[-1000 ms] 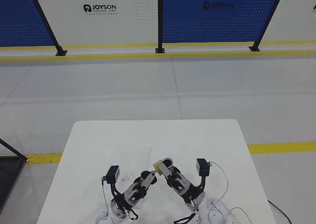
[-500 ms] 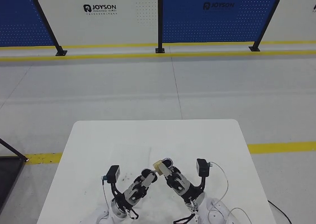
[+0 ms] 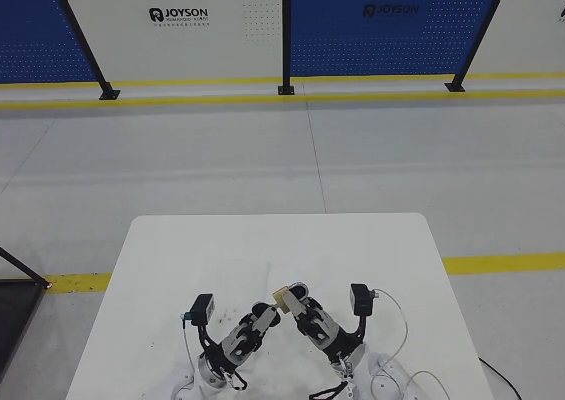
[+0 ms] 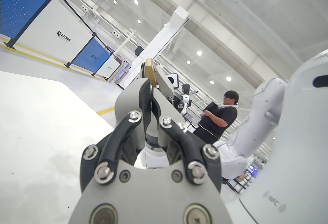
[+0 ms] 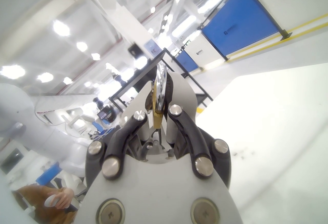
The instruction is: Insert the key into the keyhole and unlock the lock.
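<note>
Above the table's (image 3: pixel 262 240) near edge, right hand (image 3: pixel 296 301) clamps the lock (image 3: pixel 283 296), left hand (image 3: pixel 271 312) pinched narrow beside it.

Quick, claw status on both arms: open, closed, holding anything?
Left claw: closed on the thin key.
Right claw: closed on a chrome-and-brass piece.

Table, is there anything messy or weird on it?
Just some tiny dark specks scattered on the white table, near the robot's edge. They look like dirt or scuff marks. Nothing looks spilled or broken.
</note>
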Robot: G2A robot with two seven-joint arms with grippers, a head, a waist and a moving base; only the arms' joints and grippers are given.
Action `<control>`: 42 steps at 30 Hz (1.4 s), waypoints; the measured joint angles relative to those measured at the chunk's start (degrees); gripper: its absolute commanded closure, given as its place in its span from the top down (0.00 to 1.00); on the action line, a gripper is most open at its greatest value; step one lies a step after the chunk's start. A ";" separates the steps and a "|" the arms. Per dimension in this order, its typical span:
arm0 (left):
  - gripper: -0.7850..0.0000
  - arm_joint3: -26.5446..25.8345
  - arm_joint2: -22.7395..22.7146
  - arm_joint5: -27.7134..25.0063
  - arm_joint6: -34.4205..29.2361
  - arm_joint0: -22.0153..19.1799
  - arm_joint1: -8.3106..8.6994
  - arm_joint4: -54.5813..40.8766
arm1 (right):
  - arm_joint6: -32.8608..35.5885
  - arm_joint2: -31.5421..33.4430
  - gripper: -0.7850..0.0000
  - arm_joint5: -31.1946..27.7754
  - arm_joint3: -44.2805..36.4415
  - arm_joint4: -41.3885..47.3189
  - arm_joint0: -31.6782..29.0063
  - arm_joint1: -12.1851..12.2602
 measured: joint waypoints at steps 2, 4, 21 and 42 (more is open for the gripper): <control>0.00 0.16 -0.11 0.00 -0.07 -0.06 -0.04 0.19 | -0.09 -0.04 0.00 0.12 0.01 -0.29 -0.02 0.02; 0.00 0.27 -0.16 0.00 -0.07 -0.03 -0.12 0.36 | -0.21 -0.09 0.00 0.26 -0.02 -0.78 -0.05 0.04; 0.00 1.23 -2.05 1.85 3.03 0.69 -1.29 6.77 | -1.68 -0.42 0.00 1.49 -0.18 -3.47 -0.30 0.22; 0.00 2.83 -2.21 13.14 15.74 0.69 -3.45 23.47 | -4.23 -0.96 0.00 5.00 -0.51 -7.23 -0.55 0.32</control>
